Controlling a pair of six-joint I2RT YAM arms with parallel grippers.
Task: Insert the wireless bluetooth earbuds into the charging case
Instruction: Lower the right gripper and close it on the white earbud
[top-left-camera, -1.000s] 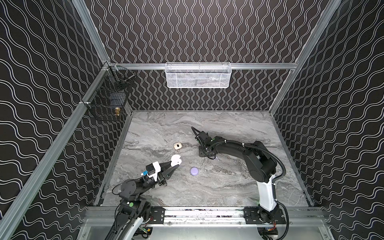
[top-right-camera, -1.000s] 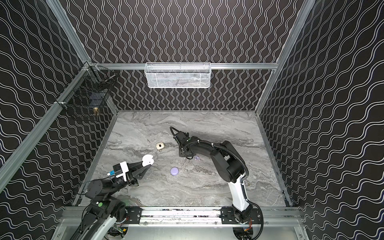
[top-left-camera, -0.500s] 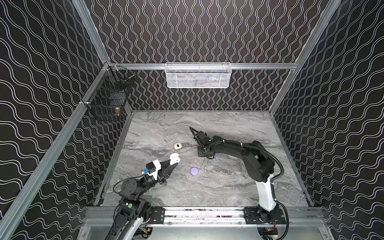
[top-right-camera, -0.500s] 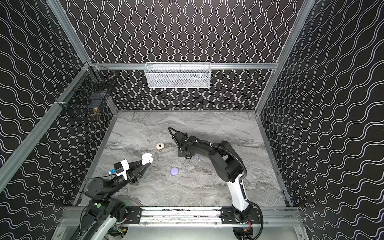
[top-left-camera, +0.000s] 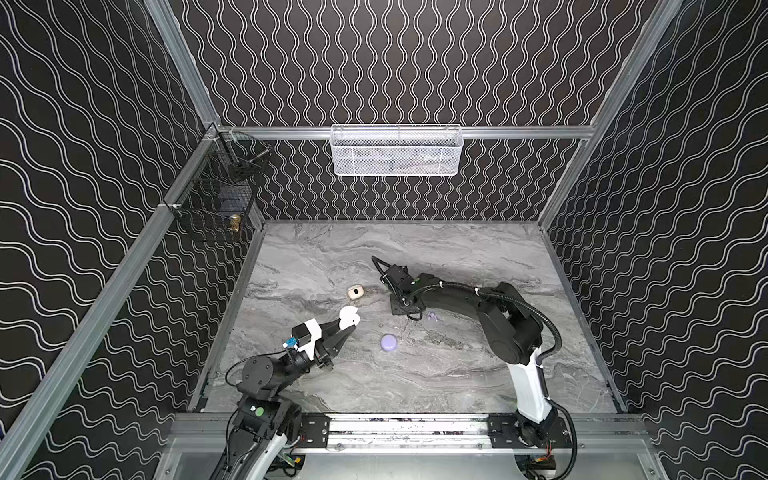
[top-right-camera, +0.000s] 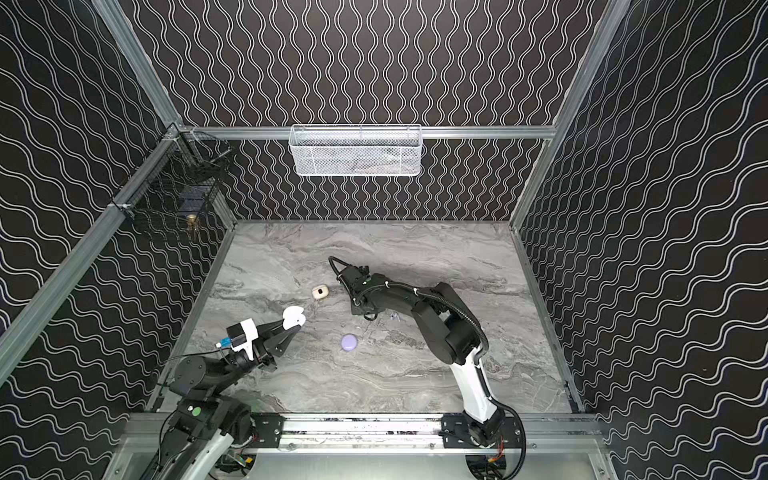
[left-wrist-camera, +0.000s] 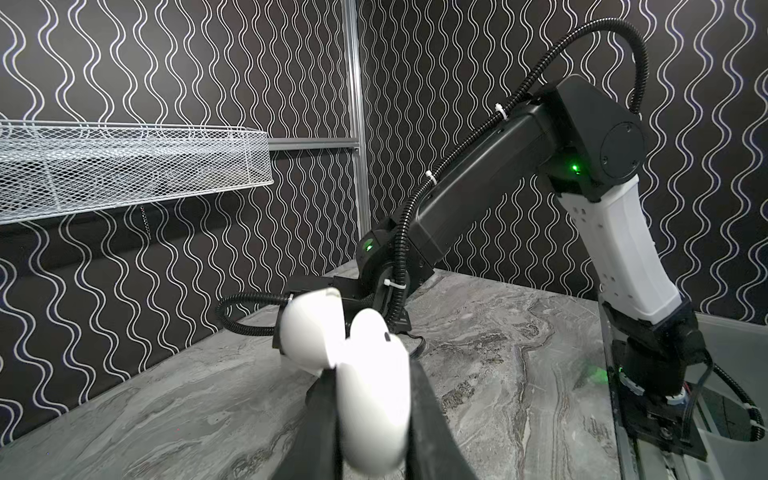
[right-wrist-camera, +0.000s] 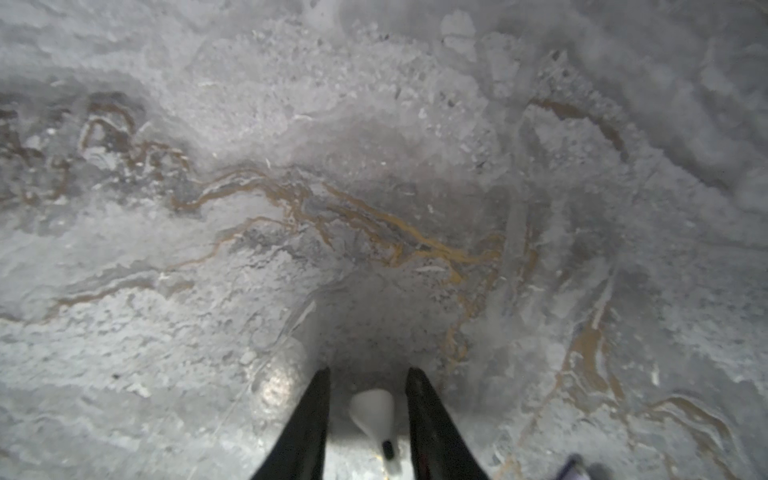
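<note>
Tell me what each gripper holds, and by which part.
Left gripper: the open white case, pinched across its lower body. Right gripper: nothing; it stands open around a white earbud, not touching it.

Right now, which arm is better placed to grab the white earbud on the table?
Right. The right gripper is open, jaws straddling the white earbud on the table; the left gripper is shut on the open white case.

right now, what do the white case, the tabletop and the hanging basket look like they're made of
the white case: likely hard plastic, glossy; smooth rounded shell with soft highlights.
the tabletop: grey marble look, veined; real stone or printed laminate, cannot tell.
the basket: white-coated metal mesh, thin wires, see-through.
</note>
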